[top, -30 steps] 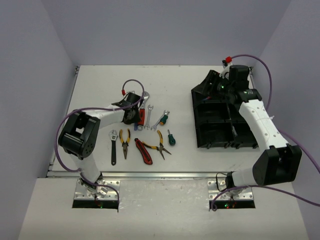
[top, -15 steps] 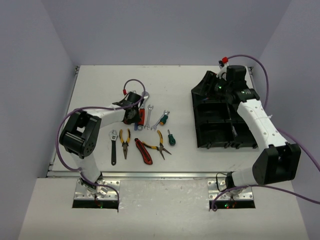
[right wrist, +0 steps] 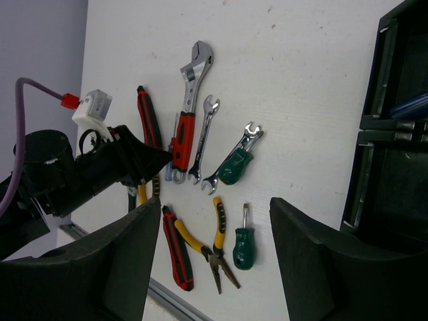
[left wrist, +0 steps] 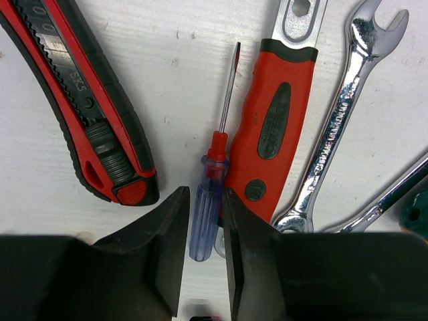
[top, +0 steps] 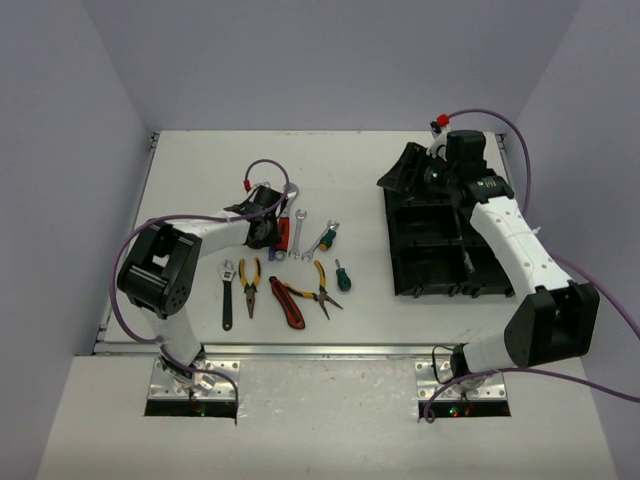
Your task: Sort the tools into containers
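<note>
My left gripper (left wrist: 206, 192) is low over the tool cluster (top: 268, 230), its jaws narrowly open around the handle of a small blue screwdriver (left wrist: 206, 231) that lies on the table. A red utility knife (left wrist: 87, 114) lies left of it. A red-handled wrench (left wrist: 274, 127) and a silver wrench (left wrist: 341, 120) lie to its right. My right gripper (right wrist: 214, 261) is open and empty, held above the far left corner of the black organiser tray (top: 445, 285). A blue tool (right wrist: 408, 105) lies in one compartment.
Nearer the front lie an adjustable wrench (top: 228, 295), two yellow pliers (top: 249, 285) (top: 320, 292), a second red knife (top: 285, 303) and a green screwdriver (top: 343, 277) (top: 326, 240). Walls enclose the table on the left, right and back.
</note>
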Controlling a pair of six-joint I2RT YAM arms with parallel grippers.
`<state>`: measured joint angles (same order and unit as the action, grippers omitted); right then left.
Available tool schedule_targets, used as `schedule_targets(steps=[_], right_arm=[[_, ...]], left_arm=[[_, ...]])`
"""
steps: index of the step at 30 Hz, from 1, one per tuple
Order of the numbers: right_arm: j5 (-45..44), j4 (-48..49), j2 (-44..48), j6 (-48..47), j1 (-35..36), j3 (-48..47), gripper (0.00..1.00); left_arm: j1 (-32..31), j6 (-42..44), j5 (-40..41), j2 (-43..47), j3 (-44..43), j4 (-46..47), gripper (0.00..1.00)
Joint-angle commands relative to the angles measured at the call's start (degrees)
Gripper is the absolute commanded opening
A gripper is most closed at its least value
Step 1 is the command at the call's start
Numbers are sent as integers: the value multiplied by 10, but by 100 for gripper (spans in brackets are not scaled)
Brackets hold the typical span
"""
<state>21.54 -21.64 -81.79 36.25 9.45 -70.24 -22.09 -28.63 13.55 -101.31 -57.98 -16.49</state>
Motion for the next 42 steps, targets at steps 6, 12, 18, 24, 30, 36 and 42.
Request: schedule_targets(steps=[6, 12, 18, 24, 30, 36, 42], right_arm=[[-3, 13, -7, -3, 16, -35, 66], [-8, 6, -12, -6, 22, -47, 66], [-10, 2, -17, -7, 28, -53, 66], [-13, -1, -20, -9, 32, -55, 66], [-15, -4, -23, -13, 35, -59, 66], [-13, -4, -22, -14, 37, -57, 66], [-14, -5, -19, -17, 37, -55, 66]], left_arm=[[14, -7, 41, 3, 37, 24, 21], [15, -10, 38, 15, 44, 31, 27], [15, -11, 31, 32, 50, 45, 29], [18, -15, 28, 38, 57, 50, 27], [20, -15, 17, 72, 65, 59, 28], [20, -9, 8, 49, 58, 57, 28], [20, -3, -8, -10, 42, 46, 28]])
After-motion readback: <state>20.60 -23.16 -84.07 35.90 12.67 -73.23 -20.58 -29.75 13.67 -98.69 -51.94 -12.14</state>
